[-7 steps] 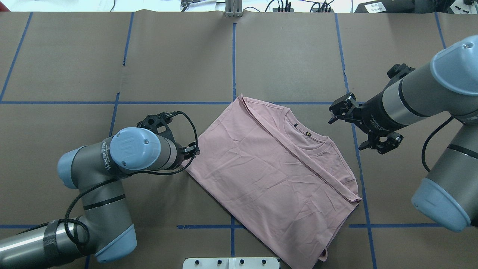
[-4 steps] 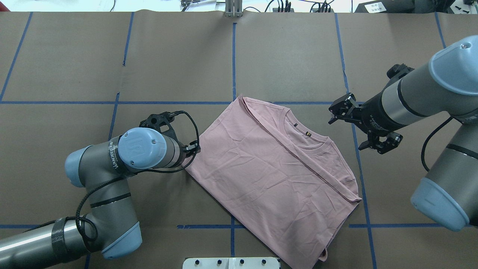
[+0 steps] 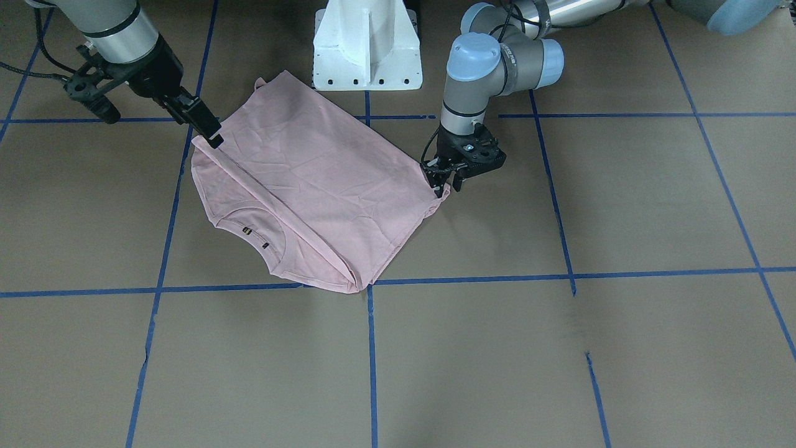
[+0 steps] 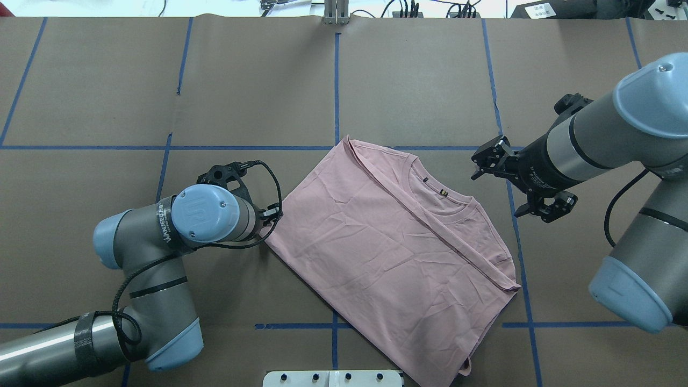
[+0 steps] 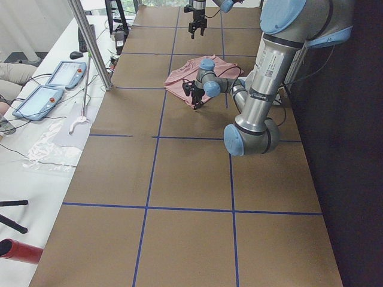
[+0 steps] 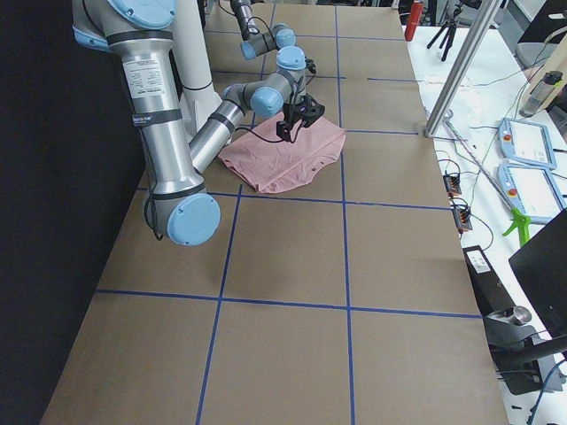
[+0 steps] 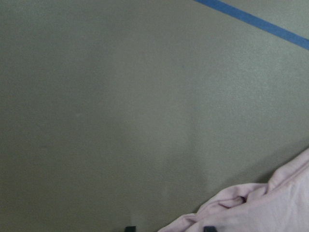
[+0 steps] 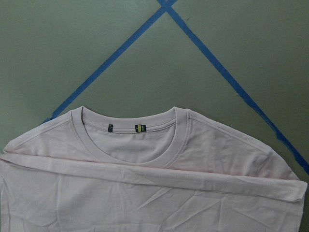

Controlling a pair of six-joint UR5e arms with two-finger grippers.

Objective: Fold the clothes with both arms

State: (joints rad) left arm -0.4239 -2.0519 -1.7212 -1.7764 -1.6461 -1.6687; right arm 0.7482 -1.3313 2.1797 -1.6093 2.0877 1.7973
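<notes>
The pale pink T-shirt [image 4: 387, 242] lies folded and slanted at mid-table, plain side up, its collar and small neck tags [image 8: 140, 128] towards my right arm. The print is hidden. My left gripper [image 3: 446, 185] is low at the shirt's left corner, mostly hidden under its wrist in the overhead view. Its jaws stand apart, and in the left wrist view bunched fabric [image 7: 251, 212] lies between the fingertips [image 7: 208, 228]. My right gripper [image 4: 497, 186] is wide open and empty. It hovers beside the collar end, just off the shirt's edge.
The white pedestal base [image 3: 367, 43] stands at the near edge, close to the shirt's hem. Blue tape lines [image 4: 336, 80] cross the brown table cover. A side bench with tablets [image 5: 51, 84] and cables runs along the far edge.
My left arm's wrist and elbow have shifted a little right while its gripper stays at the shirt's corner. The right arm has barely moved. The shirt lies much as before.
</notes>
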